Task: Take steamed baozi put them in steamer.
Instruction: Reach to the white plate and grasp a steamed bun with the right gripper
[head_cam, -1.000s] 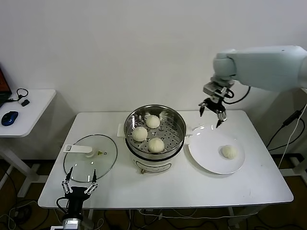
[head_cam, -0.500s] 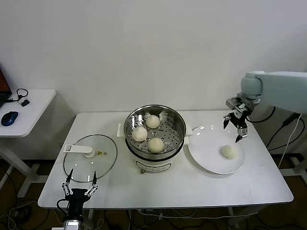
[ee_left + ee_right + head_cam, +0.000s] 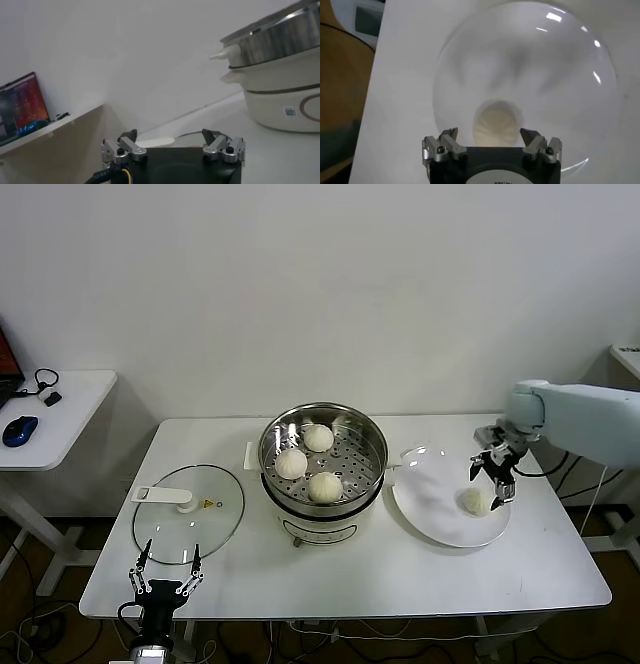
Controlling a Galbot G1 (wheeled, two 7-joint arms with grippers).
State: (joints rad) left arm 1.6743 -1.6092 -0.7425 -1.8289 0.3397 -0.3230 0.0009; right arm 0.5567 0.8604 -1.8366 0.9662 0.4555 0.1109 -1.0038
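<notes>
Three cream-white baozi [image 3: 308,461] lie on the perforated tray inside the shiny steamer [image 3: 372,472] at the table's middle. A fourth baozi [image 3: 476,502] sits on the large white plate [image 3: 430,509] to the right. My right gripper [image 3: 492,480] is open and hangs just above this baozi. In the right wrist view the baozi [image 3: 495,124] lies on the plate [image 3: 530,60] between the open fingers of that gripper [image 3: 490,135], apart from them. My left gripper [image 3: 168,569] is open and empty, parked low at the table's front left edge.
A flat glass lid [image 3: 188,512] with a white handle lies left of the steamer. A side table [image 3: 50,419] with a blue mouse stands at the far left. In the left wrist view the steamer's base [image 3: 280,102] shows ahead.
My right gripper has moved from high behind the plate to the right and down. It now hangs open just over the baozi on the plate. The left arm has not moved.
</notes>
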